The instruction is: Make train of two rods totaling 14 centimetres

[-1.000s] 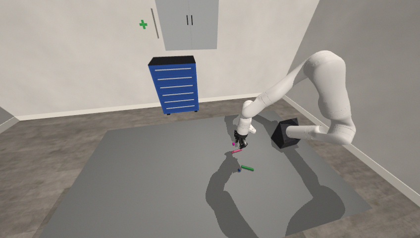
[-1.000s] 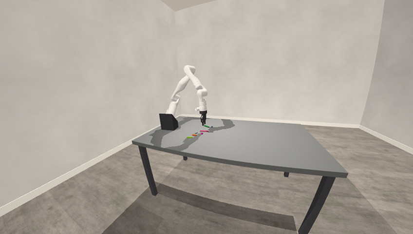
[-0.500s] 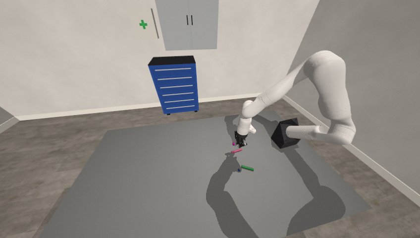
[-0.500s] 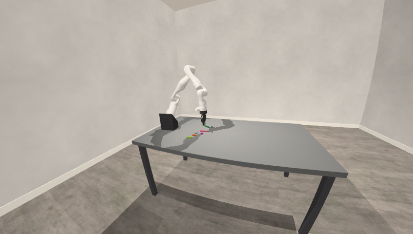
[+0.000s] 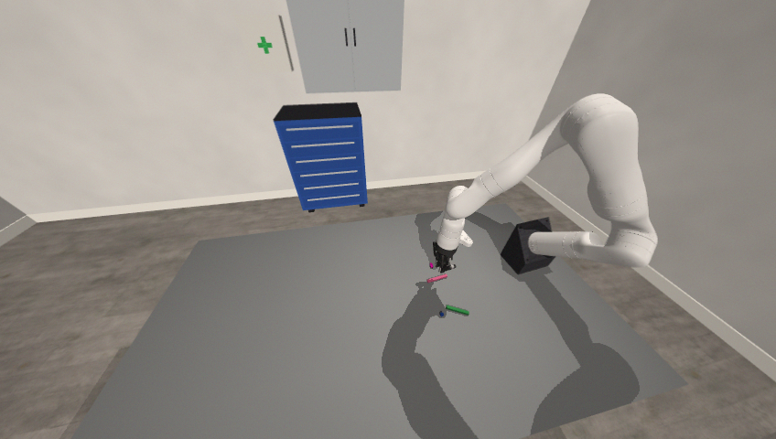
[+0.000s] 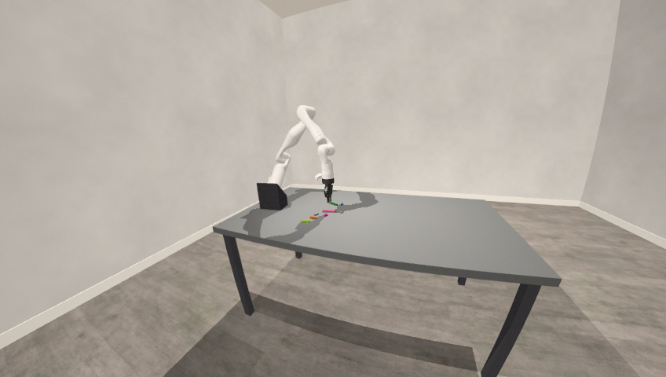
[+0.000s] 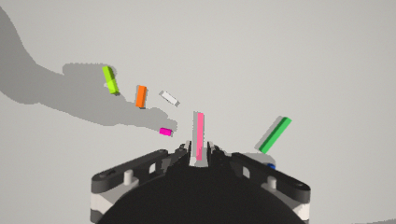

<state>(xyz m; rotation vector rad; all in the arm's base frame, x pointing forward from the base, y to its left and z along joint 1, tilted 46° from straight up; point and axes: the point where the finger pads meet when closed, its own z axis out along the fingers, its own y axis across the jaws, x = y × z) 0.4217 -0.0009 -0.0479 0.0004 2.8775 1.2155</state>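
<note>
Pink lies lengthwise below the narrowed gripper

The pink rod (image 5: 436,278) (image 6: 329,211) (image 7: 200,135) lies flat on the table (image 5: 272,326) (image 6: 420,233) (image 7: 280,47), below the gripper (image 5: 445,268) (image 6: 328,200) (image 7: 199,147). In the wrist view its long axis runs almost straight ahead from the gripper, square to the way the fingers close, with its near end seen between the fingertips and the rest reaching out beyond them. The fingers are drawn fairly close but stand apart, with nothing grasped. The arm arches up from its base and drops to a wrist pointing down, tips above the table

Pink and the lime rod (image 6: 305,221) (image 7: 110,79) look like the pair wanted, nine and five. Lime lies ahead and to the left in the wrist view, slanted against pink, so no train is made; one of them will need turning into line. The orange rod (image 6: 312,217) (image 7: 141,96), the grey rod (image 6: 316,214) (image 7: 169,98) and the magenta rod (image 5: 431,265) (image 6: 325,215) (image 7: 165,132) lie on that side too and could be nudged. For a balanced grip the gripper should probably shift toward pink's middle before going down
</note>
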